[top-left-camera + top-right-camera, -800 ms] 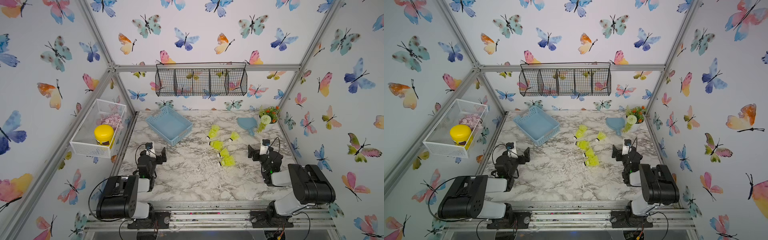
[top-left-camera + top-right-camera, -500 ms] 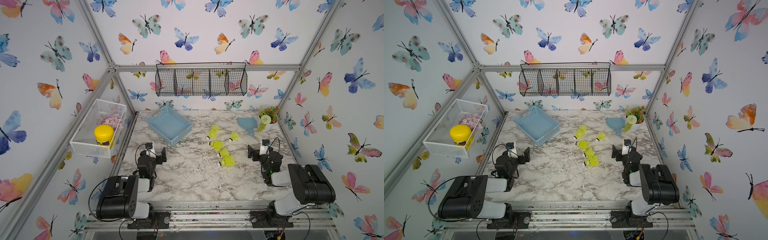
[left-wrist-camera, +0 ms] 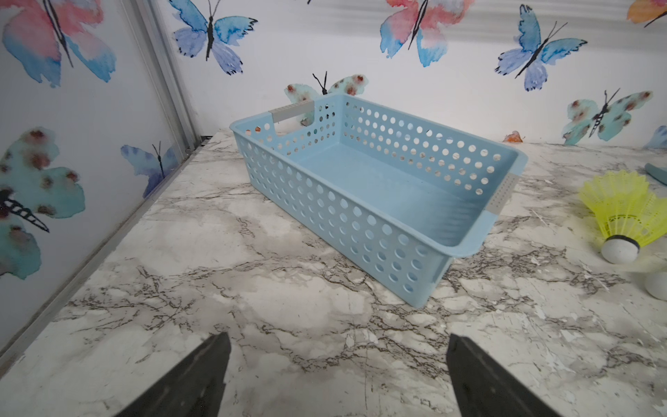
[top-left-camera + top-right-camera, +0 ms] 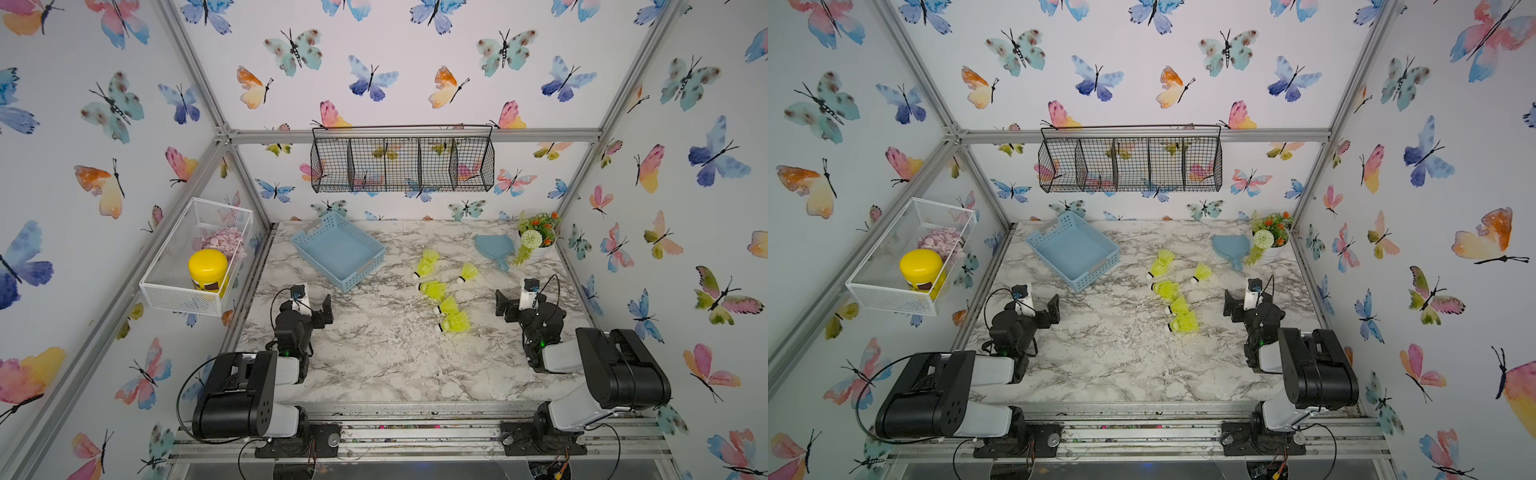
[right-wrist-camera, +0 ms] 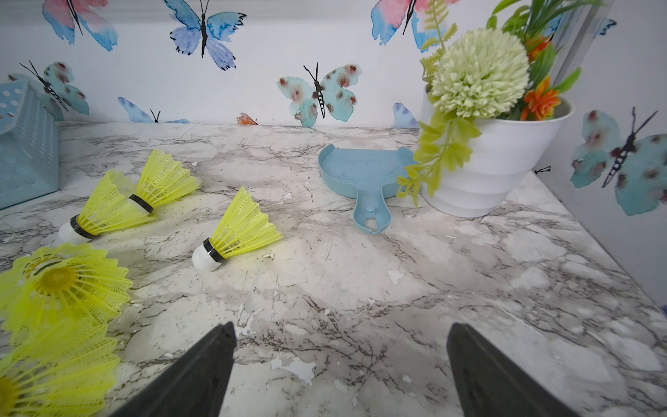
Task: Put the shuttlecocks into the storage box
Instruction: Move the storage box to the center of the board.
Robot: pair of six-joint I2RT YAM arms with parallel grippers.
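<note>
Nothing's moved since the earlier frames as far as I can tell, arms and all sit in the same spots. So, the shuttlecocks (image 4: 434,289) are lying in a loose bunch on the marble table (image 4: 374,365), right of the middle, white tips mostly pointing left, none of them in the storage box (image 4: 338,253) yet. That box sits empty and turned at an angle at the back left of the table, well apart from the bunch. Left gripper (image 3: 337,337) has its jaws spread wide with nothing between them, hanging over bare table near the box. Right gripper (image 5: 341,326) is just as wide and empty too, just right of the shuttlecocks. Further out there's a blue scoop thing (image 4: 494,247) touching the potted fake plant (image 4: 536,235) in the back right corner, a white mesh basket (image 4: 178,297) with a yellow-lidded jar (image 4: 208,268) on the left wall, and a black wire basket (image 4: 402,166) up on the back wall.
</note>
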